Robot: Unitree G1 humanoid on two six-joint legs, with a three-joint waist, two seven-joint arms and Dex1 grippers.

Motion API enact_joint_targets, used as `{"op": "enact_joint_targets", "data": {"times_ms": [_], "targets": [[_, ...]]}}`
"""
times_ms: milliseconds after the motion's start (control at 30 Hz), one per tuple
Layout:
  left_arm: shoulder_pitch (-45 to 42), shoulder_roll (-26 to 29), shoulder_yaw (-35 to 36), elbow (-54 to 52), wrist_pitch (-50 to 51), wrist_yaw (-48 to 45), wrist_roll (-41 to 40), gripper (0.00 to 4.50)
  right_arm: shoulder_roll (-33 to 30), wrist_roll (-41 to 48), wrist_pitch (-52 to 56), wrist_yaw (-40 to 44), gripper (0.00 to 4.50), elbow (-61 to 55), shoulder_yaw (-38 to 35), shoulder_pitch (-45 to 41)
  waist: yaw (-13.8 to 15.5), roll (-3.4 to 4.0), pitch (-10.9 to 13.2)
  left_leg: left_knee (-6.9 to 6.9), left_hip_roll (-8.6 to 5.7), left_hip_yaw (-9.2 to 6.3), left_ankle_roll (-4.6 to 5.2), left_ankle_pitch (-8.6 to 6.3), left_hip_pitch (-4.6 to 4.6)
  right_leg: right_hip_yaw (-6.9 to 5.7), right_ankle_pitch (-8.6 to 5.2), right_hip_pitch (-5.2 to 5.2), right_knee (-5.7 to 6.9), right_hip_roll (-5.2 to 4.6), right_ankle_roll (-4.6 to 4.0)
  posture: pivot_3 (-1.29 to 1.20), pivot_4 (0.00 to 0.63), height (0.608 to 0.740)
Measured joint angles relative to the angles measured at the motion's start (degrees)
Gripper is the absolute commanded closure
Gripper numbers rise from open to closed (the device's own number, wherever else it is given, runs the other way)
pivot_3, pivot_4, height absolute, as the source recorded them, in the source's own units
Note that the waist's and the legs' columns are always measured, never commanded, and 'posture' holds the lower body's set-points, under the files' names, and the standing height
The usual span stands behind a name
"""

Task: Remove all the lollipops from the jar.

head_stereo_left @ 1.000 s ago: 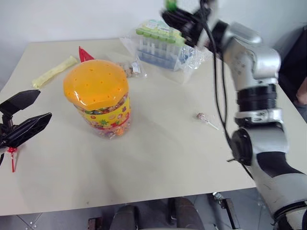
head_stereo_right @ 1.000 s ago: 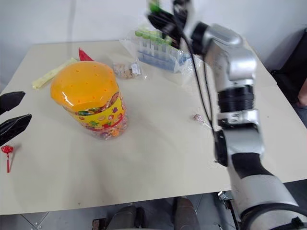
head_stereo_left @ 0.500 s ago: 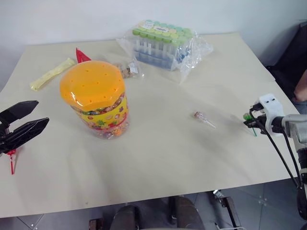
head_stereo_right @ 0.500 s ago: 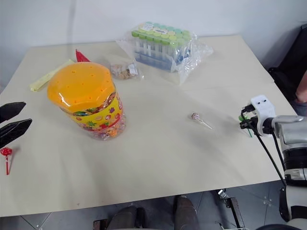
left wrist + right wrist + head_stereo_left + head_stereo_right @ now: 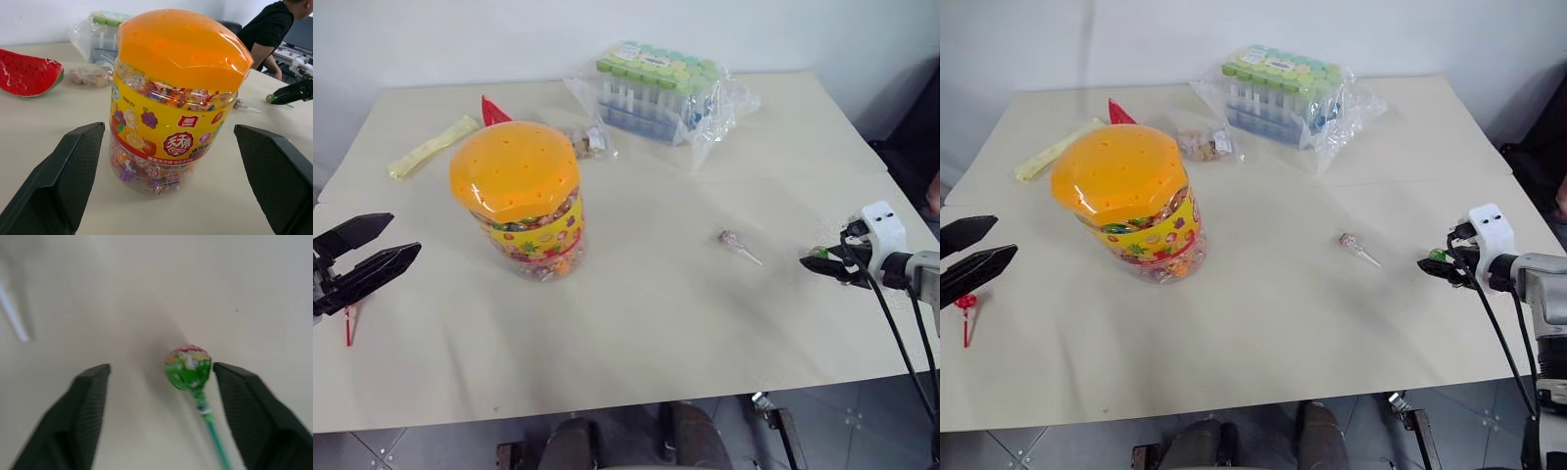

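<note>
Your right claw stands released, its two fingers spread to either side of the green-and-red lollipop, which lies between them on the surface without touching either, so it looks to be set down rather than carried. That spot is well to the right of the jar, out near the surface's edge, which keeps it clear of the jar.

The pinkish-silver lollipop lies flat between the jar and that claw, apart from both. The red lollipop lies well to the left of the jar, just beside your left claw.

Your left claw is also released and empty, aimed at the jar from its left side, its fingers wide enough to frame the jar in the wrist view; I judge it is placed to steady the jar if needed. The jar stands upright with its orange lid on.
</note>
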Motion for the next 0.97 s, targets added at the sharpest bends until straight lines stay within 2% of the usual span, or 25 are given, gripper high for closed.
{"op": "enact_joint_targets", "data": {"times_ms": [100, 300, 433, 633, 800, 967], "targets": [[0.8, 0.0, 0.2, 0.0, -0.4, -0.3, 0.4, 0.0, -1.9, 2.7, -3.2, 4.8, 0.03, -5.7, -2.3, 3.3, 0.0, 0.0, 0.0, 0.0, -0.01, 0.0, 0.01, -0.01, -0.01, -0.02, 0.01, 0.01, -0.03, 0.0, 0.02, 0.0, 0.15, 0.74], [0.7, 0.0, -0.1, 0.1, -2.3, -1.2, 2.3, 0.0, 0.4, 12.9, -7.9, 11.1, 0.03, -20.4, -5.6, -0.3, -0.3, -0.01, 0.0, 0.01, 0.17, 0.0, -0.07, -0.04, 0.08, 0.07, 0.05, 0.01, -0.03, 0.23, -0.05, 0.0, 0.15, 0.74], [0.6, -0.6, -0.4, 0.0, -3.1, -1.5, 2.4, 0.0, 5.9, 17.5, -6.6, 12.3, 0.03, -30.1, 3.2, -2.5, -0.1, -0.12, -0.1, 0.02, 0.17, -0.02, -0.09, -0.05, 0.04, 0.09, 0.05, 0.01, -0.06, 0.24, -0.06, 0.0, 0.15, 0.74], [7.3, -4.3, 0.9, -1.7, -4.7, -2.3, 3.2, 0.0, 8.8, 13.0, -14.6, 18.1, 0.03, -28.8, 15.9, 2.7, 0.5, -0.24, -0.1, 0.06, 0.07, -0.01, 0.04, -0.14, -0.05, 0.05, 0.07, 0.02, -0.18, 0.17, -0.03, 0.0, 0.15, 0.74], [10.6, -9.5, 3.0, -5.2, -5.5, 0.4, 3.1, 0.0, 13.8, 9.4, -18.2, 15.7, 0.03, -22.1, 17.6, 0.7, 0.4, -0.25, -0.1, 0.28, 0.14, -0.03, 0.03, -0.14, -0.04, 0.06, 0.08, 0.03, -0.04, 0.18, -0.02, 0.0, 0.15, 0.74], [12.5, -15.9, 3.4, -9.8, -7.1, 3.8, 2.2, 0.0, 16.6, 9.2, -17.9, 12.6, 0.03, -23.3, 17.7, 2.8, 0.8, -0.32, -0.2, 0.42, 0.15, -0.1, 0.0, -0.19, -0.08, 0.04, 0.08, 0.06, 0.0, 0.18, -0.03, 0.0, 0.15, 0.74]]}}
